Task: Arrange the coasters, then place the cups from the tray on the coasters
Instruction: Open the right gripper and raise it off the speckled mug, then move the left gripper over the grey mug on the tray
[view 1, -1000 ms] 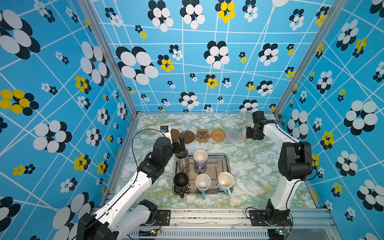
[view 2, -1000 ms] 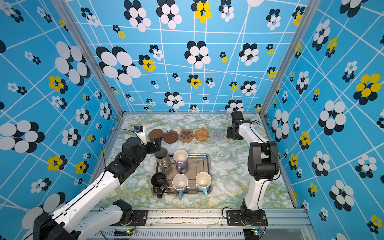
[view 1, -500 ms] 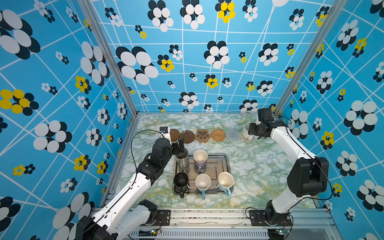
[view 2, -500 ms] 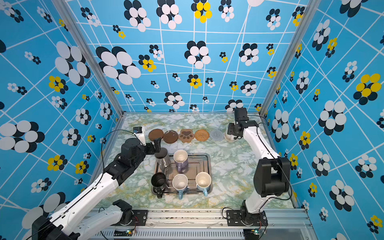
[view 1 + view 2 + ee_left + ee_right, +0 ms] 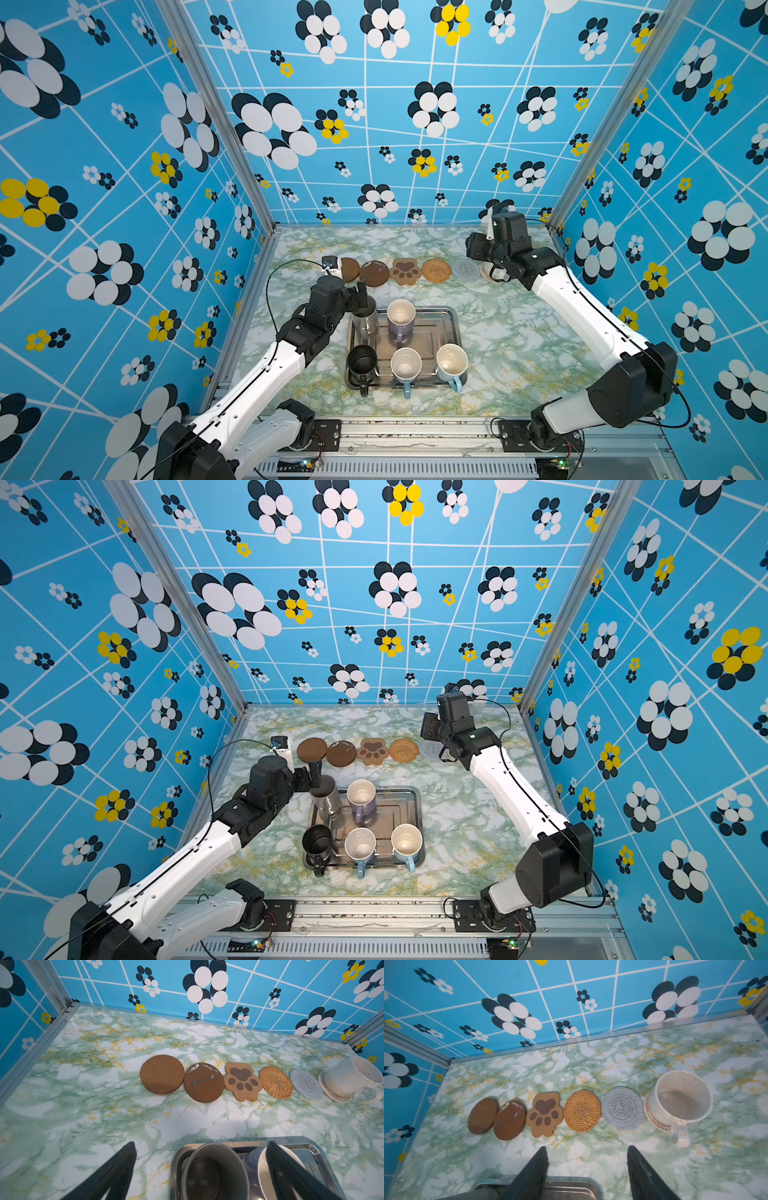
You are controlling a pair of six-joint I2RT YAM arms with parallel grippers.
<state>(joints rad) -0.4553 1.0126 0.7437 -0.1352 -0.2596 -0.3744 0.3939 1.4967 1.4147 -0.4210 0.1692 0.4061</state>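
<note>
Your right gripper [image 5: 477, 248] has drawn back from the right end of the coasters [image 5: 435, 270]; in both top views your left gripper [image 5: 318, 777] sits at the steel cup [image 5: 326, 802] on the tray [image 5: 399, 810]; left wrist view: fingers wide apart, cup between them, unclamped; right wrist view: fingers apart on nothing, cream-white mug [image 5: 683, 1099] upright on its coaster, off to one side.

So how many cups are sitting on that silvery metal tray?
5: a tall grey steel cup and a lavender mug along the rectangular silvery tray's far side; a black mug and two light blue mugs along its near side. None looks hidden.
</note>
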